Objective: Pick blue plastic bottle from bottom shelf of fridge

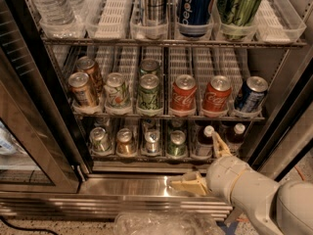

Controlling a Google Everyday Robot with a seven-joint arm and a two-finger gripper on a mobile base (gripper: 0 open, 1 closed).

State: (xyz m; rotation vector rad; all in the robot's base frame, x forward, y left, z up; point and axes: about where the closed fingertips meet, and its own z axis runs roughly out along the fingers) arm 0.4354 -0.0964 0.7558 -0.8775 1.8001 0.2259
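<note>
The fridge's bottom shelf (pixel 146 156) holds four rows of small cans and, at its right end, two dark white-capped bottles. The left one, with a pale label, is the blue plastic bottle (pixel 204 142). The similar bottle (pixel 237 133) stands to its right. My gripper (pixel 203 164) is open in front of the shelf's right part. Its upper finger (pixel 219 144) points up between the two bottles, close to the right side of the blue bottle. Its lower finger (pixel 188 185) lies over the steel sill. It holds nothing.
The middle shelf (pixel 166 115) above carries soda cans, with red Coca-Cola cans (pixel 184 95) right over the bottles. The glass door (pixel 29 146) stands open at left. The fridge's right frame (pixel 279 131) is close to the bottles. A crumpled plastic bag (pixel 161 223) lies on the floor.
</note>
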